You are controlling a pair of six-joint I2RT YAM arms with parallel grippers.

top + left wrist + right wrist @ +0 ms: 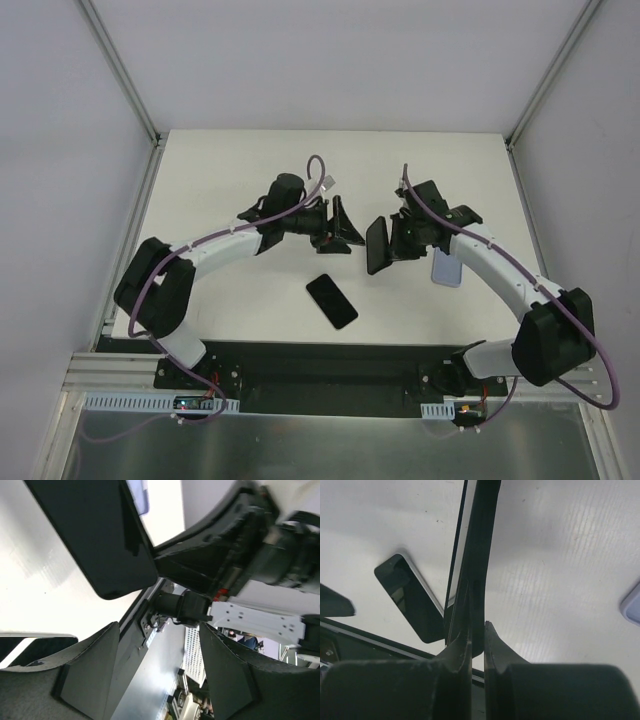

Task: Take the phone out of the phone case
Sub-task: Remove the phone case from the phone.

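Phone (332, 300) lies flat on the white table (230, 170), glossy black w/ a thin pale rim, between the two arms and nearer the bases than either gripper; nothing touches it. R gripper (388, 245) is clamped on the black case (375, 246), holding it on edge above the table, approx upright. From the R wrist cam I see both fingers pinching the thin slab edge-on, w/ the phone on the table beyond it, off to the left. I read the held slab as the case but am not 100% sure, since its surface is plain dark. L gripper (345, 230) sits just beside the case on its left, jaws spread wide, nothing between them. L wrist cam shows both its fingers apart at the bottom of frame, the case hanging ahead w/ a rounded corner pointing down, clear of the fingers. Lavender slab (446, 268) rests flat on the table right by the R forearm, on the far side from the phone. Both arms reach in toward table centre, grippers facing each other
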